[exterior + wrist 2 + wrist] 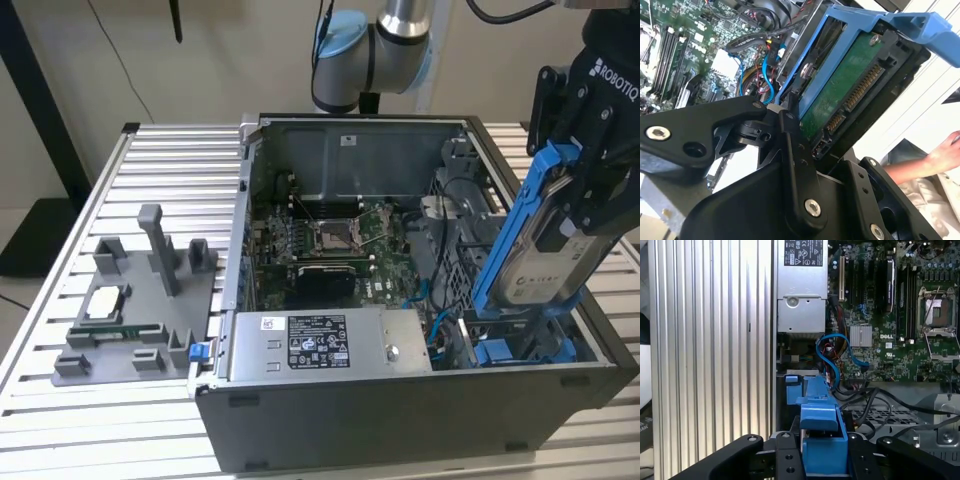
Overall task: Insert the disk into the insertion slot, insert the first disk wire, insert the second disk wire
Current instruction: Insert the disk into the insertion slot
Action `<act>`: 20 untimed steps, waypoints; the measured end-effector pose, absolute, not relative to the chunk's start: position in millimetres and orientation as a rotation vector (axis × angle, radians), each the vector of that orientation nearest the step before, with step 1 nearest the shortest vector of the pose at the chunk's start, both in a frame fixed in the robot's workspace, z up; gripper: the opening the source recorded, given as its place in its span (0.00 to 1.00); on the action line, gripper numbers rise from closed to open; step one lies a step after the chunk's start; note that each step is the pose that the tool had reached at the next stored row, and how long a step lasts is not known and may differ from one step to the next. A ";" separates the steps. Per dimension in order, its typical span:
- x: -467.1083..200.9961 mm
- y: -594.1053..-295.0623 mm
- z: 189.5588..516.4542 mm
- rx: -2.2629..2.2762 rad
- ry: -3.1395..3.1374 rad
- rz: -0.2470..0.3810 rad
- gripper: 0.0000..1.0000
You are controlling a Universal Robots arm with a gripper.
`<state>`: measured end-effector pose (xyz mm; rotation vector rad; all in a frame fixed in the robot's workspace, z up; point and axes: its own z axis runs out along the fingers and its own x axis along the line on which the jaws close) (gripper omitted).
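Observation:
My gripper [578,205] is shut on the disk [548,262], a silver-grey drive in a bright blue carrier [508,235]. The disk hangs steeply tilted over the computer case's corner at the exterior view's right. Its lower end reaches down to the insertion slot [515,338], a grey drive-cage bay with blue parts. In the second wrist view the disk's green circuit side [842,92] and connector face the camera between the black fingers [794,150]. The first wrist view shows the carrier's blue end [822,437] clamped in the gripper [824,460]. Thin blue wires [832,357] lie loose beside the cage.
A grey power-supply box [330,345] lies along the case's front wall, with the motherboard [330,240] behind it. A grey fixture [140,300] with parts stands on the slatted table at the exterior view's left. A person's hand [940,155] is beside the case.

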<state>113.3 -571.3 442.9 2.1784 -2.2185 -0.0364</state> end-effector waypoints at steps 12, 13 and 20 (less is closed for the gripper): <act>116.0 -572.1 433.3 2.178 -2.218 -0.041 0.00; 116.8 -572.1 431.8 2.178 -2.218 -0.041 0.00; 119.8 -572.1 421.9 2.179 -2.217 -0.042 0.00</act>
